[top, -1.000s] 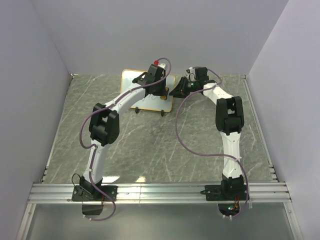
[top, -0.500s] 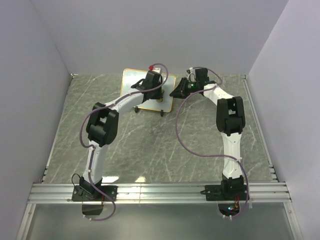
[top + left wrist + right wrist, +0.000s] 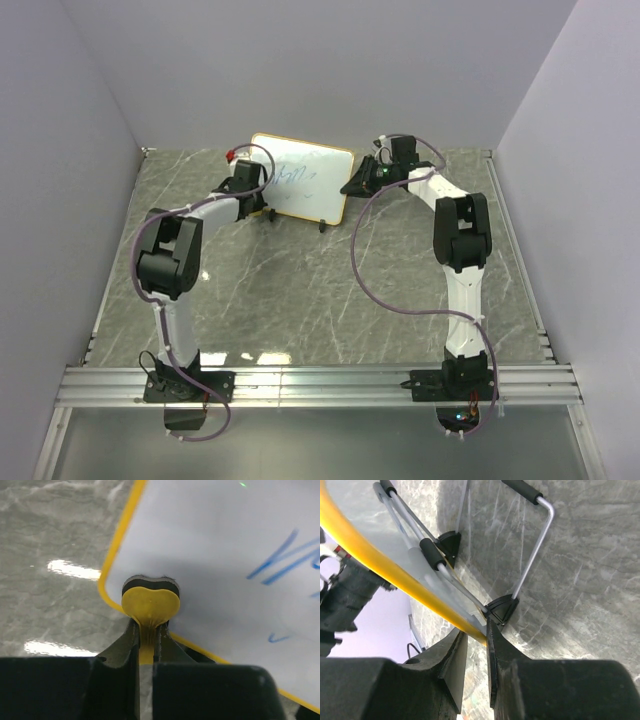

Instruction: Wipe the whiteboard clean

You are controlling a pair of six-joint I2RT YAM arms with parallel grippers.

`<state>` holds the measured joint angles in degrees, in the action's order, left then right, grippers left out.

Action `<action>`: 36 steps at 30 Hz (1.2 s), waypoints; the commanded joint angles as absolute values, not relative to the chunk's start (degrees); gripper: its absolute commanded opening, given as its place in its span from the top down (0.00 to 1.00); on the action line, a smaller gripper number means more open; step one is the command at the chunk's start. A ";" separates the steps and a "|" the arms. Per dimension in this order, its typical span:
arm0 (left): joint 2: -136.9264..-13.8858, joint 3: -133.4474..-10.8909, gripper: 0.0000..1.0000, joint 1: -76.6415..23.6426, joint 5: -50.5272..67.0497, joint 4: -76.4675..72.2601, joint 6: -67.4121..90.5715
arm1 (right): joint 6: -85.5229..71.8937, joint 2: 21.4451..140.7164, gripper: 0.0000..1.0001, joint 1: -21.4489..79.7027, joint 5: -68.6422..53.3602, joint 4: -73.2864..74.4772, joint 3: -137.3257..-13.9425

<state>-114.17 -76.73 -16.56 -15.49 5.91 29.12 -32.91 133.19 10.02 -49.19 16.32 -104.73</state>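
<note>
The whiteboard [image 3: 322, 196] stands tilted on black feet at the back of the table, with blue scribbles [image 3: 297, 178] on its face. My left gripper [image 3: 248, 190] is at its left edge, shut on a yellow heart-shaped eraser [image 3: 150, 602] with a black felt pad. The eraser presses on the board [image 3: 210, 550] near its lower left corner, and the scribbles [image 3: 285, 555] lie to its right. My right gripper [image 3: 354, 184] is at the board's right edge. In the right wrist view my right gripper [image 3: 476, 632] is closed on the yellow frame [image 3: 375, 560], seen from behind.
A wire stand [image 3: 535, 550] with black feet props the board from behind. The table is grey marble [image 3: 300, 290], with walls on the left, back and right. An aluminium rail [image 3: 320, 385] carrying both arm bases runs along the near edge.
My left gripper has swept the eraser leftward across the board, from its right half to its left edge. The board's face and scribbles now show. The right arm has not moved.
</note>
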 commanded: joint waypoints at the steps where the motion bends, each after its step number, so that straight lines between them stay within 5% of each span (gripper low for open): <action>1: -113.90 -78.04 1.00 -20.73 -13.98 2.82 27.60 | -33.75 131.05 1.00 8.88 -47.11 21.45 -103.45; 13: -118.92 -84.73 1.00 -28.83 4.47 0.44 27.07 | -34.01 130.69 1.00 8.96 -47.20 21.36 -102.83; 36: -123.31 -96.86 1.00 -31.99 3.87 7.74 25.93 | -37.00 128.85 1.00 11.69 -48.52 19.25 -100.29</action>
